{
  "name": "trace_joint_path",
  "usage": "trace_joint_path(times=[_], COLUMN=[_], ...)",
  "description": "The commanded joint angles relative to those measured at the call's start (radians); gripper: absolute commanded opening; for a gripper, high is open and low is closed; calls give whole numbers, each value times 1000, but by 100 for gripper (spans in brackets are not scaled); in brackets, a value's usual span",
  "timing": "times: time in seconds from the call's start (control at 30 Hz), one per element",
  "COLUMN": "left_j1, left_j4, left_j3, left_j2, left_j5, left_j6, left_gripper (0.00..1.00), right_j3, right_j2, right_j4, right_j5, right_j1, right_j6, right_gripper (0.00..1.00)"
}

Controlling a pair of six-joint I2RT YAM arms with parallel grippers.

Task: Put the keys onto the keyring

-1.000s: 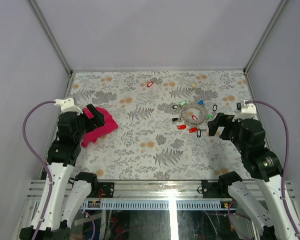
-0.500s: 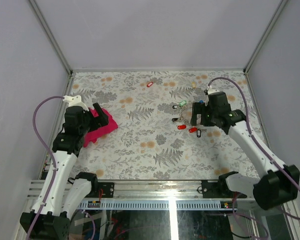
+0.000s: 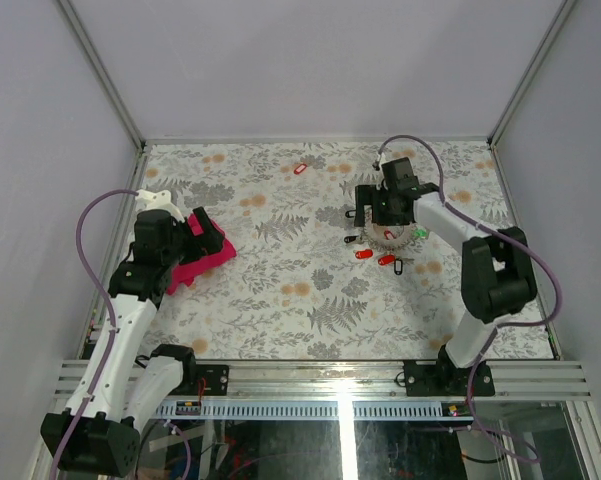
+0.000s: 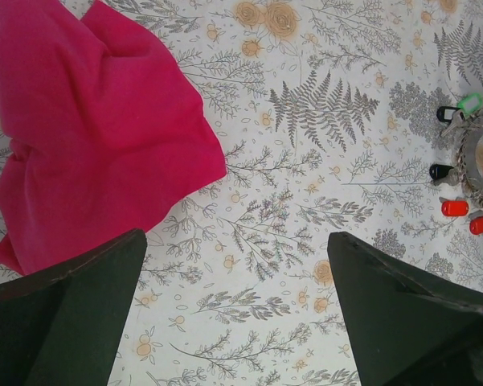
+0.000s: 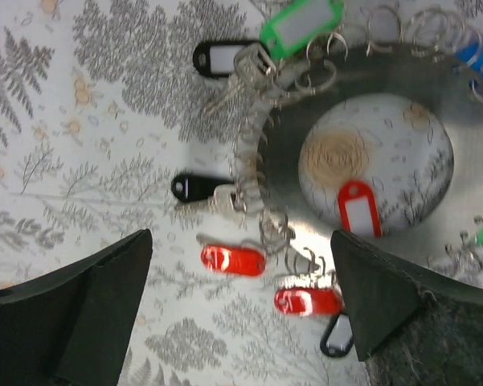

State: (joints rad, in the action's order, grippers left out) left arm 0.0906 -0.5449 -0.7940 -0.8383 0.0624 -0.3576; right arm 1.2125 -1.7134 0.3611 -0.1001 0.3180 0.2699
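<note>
From above, we see the left arm [image 3: 145,262] reaching over a magenta cloth [image 3: 192,265] that lies bunched at the left side of the fern-patterned tabletop [image 3: 280,290]. The left jaws are spread wide with nothing between them. The right arm [image 3: 450,225] stretches in to the keyring [image 3: 393,239], which lies flat right of centre. The right jaws are also spread and empty, and they cover the ring's far part. Keys [image 3: 364,254] with red, black and green tags fringe the ring's near side. One red-tagged key [image 3: 300,169] lies alone, well apart, near the far edge.

In the left wrist view, the two dark fingers [image 4: 72,322] stand far apart at the bottom corners, with bare tabletop between them. The cloth [image 4: 96,137] fills the upper left. The keyring [image 4: 476,178] is cut off by the right edge, with red [image 4: 455,208], black [image 4: 440,171] and green [image 4: 469,103] tags beside it.

In the right wrist view, the fingers [image 5: 402,305] are parted with nothing held. The keyring [image 5: 275,173] shows as a blurred grey band just beyond them. A red tag [image 5: 358,207] lies inside the ring. Around its rim we see a green tag [image 5: 301,24], three black tags [image 5: 199,187] and two red tags [image 5: 233,260], all on small split rings. The fingers do not touch the tabletop.
</note>
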Motion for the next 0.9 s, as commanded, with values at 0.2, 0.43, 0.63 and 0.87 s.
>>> trace_joint_path(times=[0.2, 0.43, 0.63, 0.87], left_j1=[-1, -2, -3, -3], left_j4=[46, 49, 49, 46], left_j3=[14, 13, 14, 12], left_j2=[15, 7, 1, -3], left_j5=[33, 40, 33, 32], left_j6=[26, 28, 26, 26], left_gripper=[100, 100, 100, 100], right_j3=[135, 107, 56, 12], right_j2=[-223, -239, -234, -228], right_j4=[-48, -57, -84, -108], right_j5=[-18, -106, -210, -219], right_j1=[-3, -2, 6, 75], right_j6=[-26, -42, -4, 24], right_gripper=[99, 99, 99, 99])
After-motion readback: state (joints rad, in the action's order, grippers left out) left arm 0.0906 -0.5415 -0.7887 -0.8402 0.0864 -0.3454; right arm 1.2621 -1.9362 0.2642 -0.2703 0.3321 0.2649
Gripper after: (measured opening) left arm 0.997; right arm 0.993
